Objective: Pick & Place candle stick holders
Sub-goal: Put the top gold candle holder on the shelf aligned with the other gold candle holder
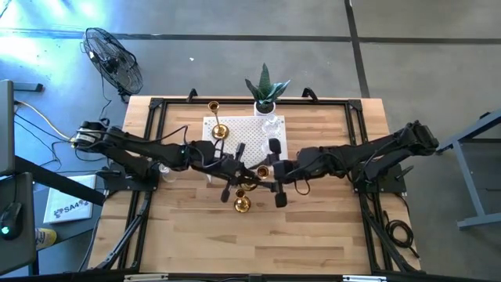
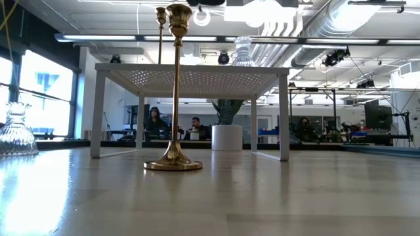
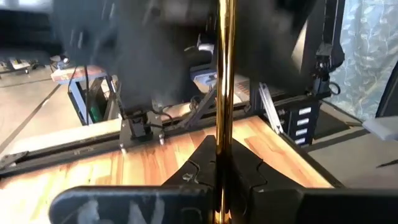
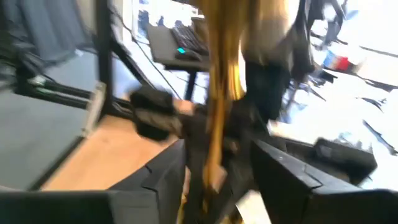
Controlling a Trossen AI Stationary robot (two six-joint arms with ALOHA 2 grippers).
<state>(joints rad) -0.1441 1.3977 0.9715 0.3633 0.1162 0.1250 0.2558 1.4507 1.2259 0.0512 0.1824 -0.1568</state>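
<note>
My left gripper [image 1: 252,171] is shut on a gold candle stick holder [image 1: 263,171] at the table's middle, just near of the white rack [image 1: 235,125]. My right gripper [image 1: 274,171] is open, with a finger on either side of the same stem [image 4: 219,93]. A second gold holder [image 2: 174,85] stands by its round base on the table [image 1: 242,204]. A third gold holder [image 1: 216,117] and a clear glass one [image 1: 271,125] stand on the rack. Another glass holder [image 2: 14,131] stands on the table at the left. Neither gripper shows in the low view. My left gripper pinches the gold holder's slim stem [image 3: 225,143] between its two fingers. The fingers come level from the table's left and lie across the stem. The stem stands upright in the hold. Its base is partly hidden below the fingers.
The white perforated rack [image 2: 190,72] stands on legs at the far middle, with a potted plant [image 1: 266,90] behind it. Black rails [image 1: 153,141] run along the table's edges. People sit in the room beyond the table [image 2: 197,128].
</note>
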